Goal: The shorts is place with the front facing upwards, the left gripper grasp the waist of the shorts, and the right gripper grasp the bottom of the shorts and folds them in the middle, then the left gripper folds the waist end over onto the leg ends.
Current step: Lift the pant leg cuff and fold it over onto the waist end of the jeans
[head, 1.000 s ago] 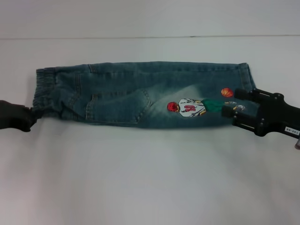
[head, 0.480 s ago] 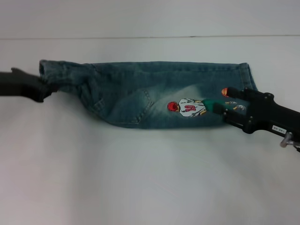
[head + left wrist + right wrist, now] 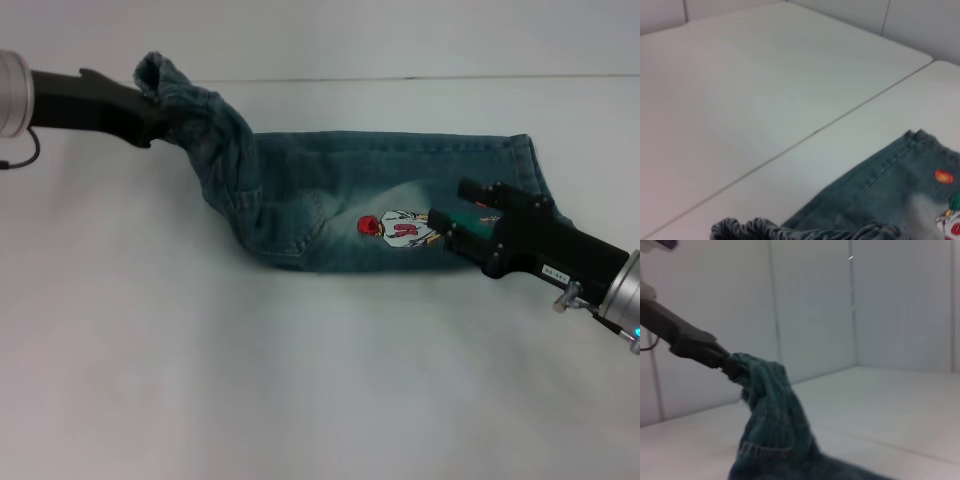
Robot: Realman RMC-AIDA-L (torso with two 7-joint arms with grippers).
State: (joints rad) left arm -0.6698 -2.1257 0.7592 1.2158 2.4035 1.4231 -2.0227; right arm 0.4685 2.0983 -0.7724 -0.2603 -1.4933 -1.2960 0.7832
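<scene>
1. White worktop runs under everything, carrying on past a seam behind; the shorts lie across it, already halved lengthwise, print side up.

2. Half a second ago the gathered waist was only just coming off the surface at the robot's left. Now the left claw has carried it up and inward, and the denim hangs from it in a steep, crumpled drape. The claw is pinched tight on the waist; the right wrist view shows the cloth bunched at its tip.

3. The leg ends have stayed flat on the worktop at the robot's right, so the far half of the garment has not slid.

4. The right claw, spread and gripping nothing, hangs low over the leg just beside the cartoon print, and has crept slightly inward since a second ago. It seems to be hovering above the cloth.

5. I judge the last fold is under way: the waist must travel on across and come down onto the leg ends. The bunched drape may land wrinkled or skewed.
</scene>
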